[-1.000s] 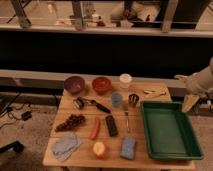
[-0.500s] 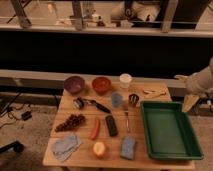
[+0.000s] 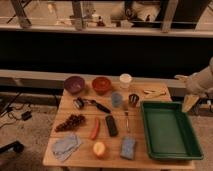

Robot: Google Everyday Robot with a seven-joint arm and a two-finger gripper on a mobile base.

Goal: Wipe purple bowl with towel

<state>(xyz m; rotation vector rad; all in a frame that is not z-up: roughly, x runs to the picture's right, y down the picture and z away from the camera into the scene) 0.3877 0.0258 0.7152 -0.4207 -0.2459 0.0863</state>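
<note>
Over the table's right end: gripper [image 3: 186, 91], one of it, hanging past the edge with its two fingers spread and nothing between them.
Arm: one pale arm coming in from the right side of the view.
Nearest thing: one green tray [image 3: 167, 127], just below and left of the gripper, filling the right part of the table [image 3: 82, 157].
Behind the tray: pale wooden utensils [image 3: 154, 92] lying flat; how many I cannot tell.
Cups: three, namely a white cup [image 3: 125, 80] at the back, a blue-grey cup [image 3: 116, 99] and a small dark cup [image 3: 133, 99] side by side in front of it.
Bowls: two, at the back; the orange-red bowl [image 3: 101, 84] sits beside the purple bowl [image 3: 74, 84], which is the farther from the gripper, well apart from it.
Middle: one black-handled brush [image 3: 92, 104], one thin utensil [image 3: 126, 119], one black bar [image 3: 111, 125], one red pepper [image 3: 95, 128], one bunch of grapes [image 3: 70, 122].
Front row: one blue sponge [image 3: 128, 147], one peach [image 3: 99, 149].
Front left corner: one towel [image 3: 66, 145], crumpled flat, untouched, well apart from the purple bowl.
</note>
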